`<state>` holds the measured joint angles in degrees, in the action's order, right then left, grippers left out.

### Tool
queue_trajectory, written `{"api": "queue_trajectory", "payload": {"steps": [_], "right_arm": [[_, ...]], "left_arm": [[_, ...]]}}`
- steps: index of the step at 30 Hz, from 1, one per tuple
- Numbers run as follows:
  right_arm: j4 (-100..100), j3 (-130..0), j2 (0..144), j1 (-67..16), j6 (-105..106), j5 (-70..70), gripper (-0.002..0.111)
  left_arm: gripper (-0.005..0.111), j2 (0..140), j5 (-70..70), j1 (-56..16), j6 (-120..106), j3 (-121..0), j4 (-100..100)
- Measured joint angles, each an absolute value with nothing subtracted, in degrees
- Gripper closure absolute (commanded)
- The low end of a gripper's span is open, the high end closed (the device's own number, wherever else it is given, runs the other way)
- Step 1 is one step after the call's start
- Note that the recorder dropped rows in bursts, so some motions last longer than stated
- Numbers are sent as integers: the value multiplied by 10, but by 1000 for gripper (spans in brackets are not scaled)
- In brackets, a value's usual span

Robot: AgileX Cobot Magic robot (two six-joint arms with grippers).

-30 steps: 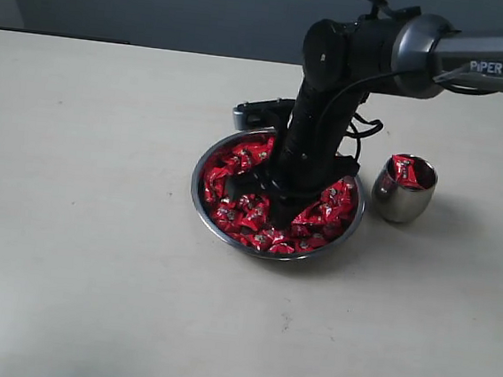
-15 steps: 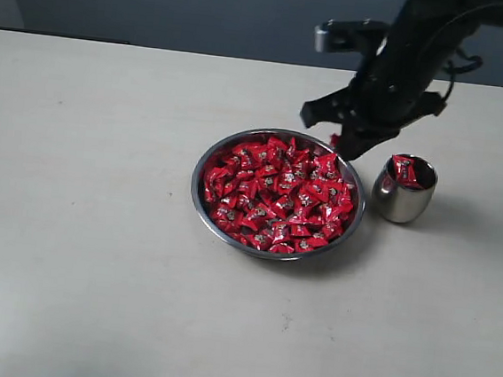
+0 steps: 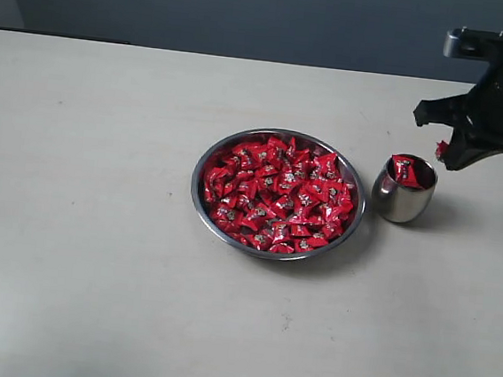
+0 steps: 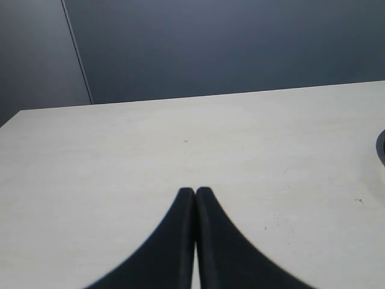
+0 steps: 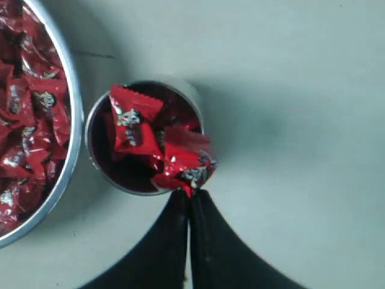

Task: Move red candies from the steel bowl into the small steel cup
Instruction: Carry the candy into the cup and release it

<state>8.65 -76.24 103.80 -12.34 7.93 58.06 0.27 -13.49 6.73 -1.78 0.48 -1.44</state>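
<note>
The steel bowl (image 3: 202, 161) sits mid-table, heaped with red candies (image 3: 277, 195); its rim (image 5: 73, 114) and candies (image 5: 27, 120) also show in the right wrist view. To its right stands the small steel cup (image 3: 402, 201), with a red candy (image 3: 404, 168) inside. My right gripper (image 3: 442, 153) hangs just above and to the right of the cup, shut on a red candy (image 5: 186, 162) held by its wrapper edge over the cup's rim (image 5: 96, 168); another candy (image 5: 133, 127) lies in the cup. My left gripper (image 4: 195, 191) is shut on nothing, over bare table.
The beige table (image 3: 94, 253) spreads wide around bowl and cup. A dark wall (image 3: 207, 6) runs along the table's far edge. The left arm is out of the exterior view.
My right gripper rose out of the bowl with a candy and swung right, from over the bowl to beside the cup.
</note>
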Motion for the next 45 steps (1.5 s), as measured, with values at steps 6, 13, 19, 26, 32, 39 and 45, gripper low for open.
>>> {"api": "queue_trajectory", "payload": {"steps": [6,13,19,26,32,39,45], "right_arm": [[164,-742,1039,-123,139,554,108],[183,-741,1058,-123,164,551,108],[149,-741,1060,-123,165,548,108],[141,-741,1060,-123,163,541,108],[141,-741,1060,-123,163,541,108],[141,-741,1060,-123,162,541,108],[141,-741,1060,-123,162,539,78]], "left_arm": [[106,3,-135,67,-18,5,-14],[106,3,-135,67,-18,5,-14],[106,3,-135,67,-18,5,-14],[106,3,-135,67,-18,5,-14],[106,3,-135,67,-18,5,-14],[106,3,-135,67,-18,5,-14],[106,3,-135,67,-18,5,-14]]}}
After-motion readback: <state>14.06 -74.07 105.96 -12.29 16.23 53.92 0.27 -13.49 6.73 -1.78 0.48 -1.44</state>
